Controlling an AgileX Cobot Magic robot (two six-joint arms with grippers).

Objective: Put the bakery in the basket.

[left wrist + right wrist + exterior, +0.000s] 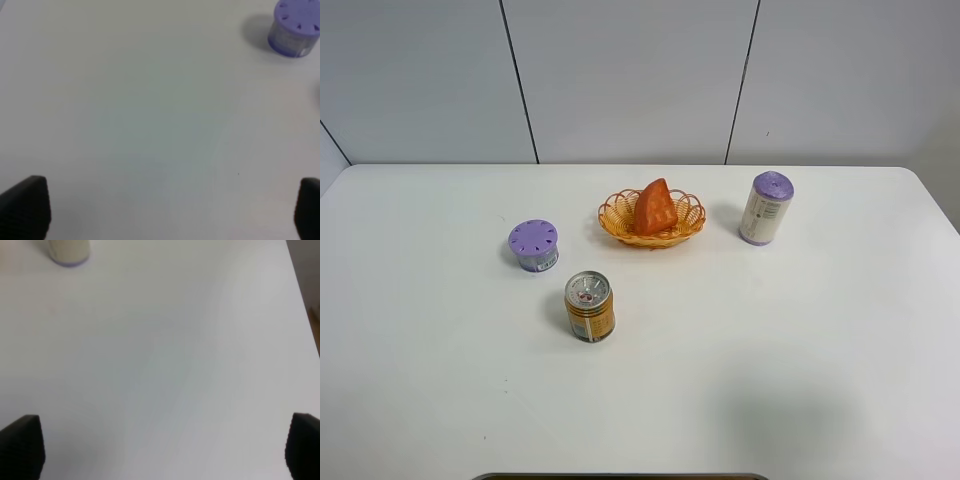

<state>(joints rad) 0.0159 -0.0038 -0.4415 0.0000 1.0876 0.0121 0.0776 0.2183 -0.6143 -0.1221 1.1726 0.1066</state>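
Both wrist views are soft and blurred. The left hand (170, 210) and right hand (165, 447) show only dark fingertips cut by the frame edges. The tall purple-capped roll (69, 251) is cropped to its base.

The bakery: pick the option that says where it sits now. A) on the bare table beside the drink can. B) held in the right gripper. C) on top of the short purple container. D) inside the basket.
D: in the high view the bakery stands inside the basket, and both wrist views show open fingers over bare table.
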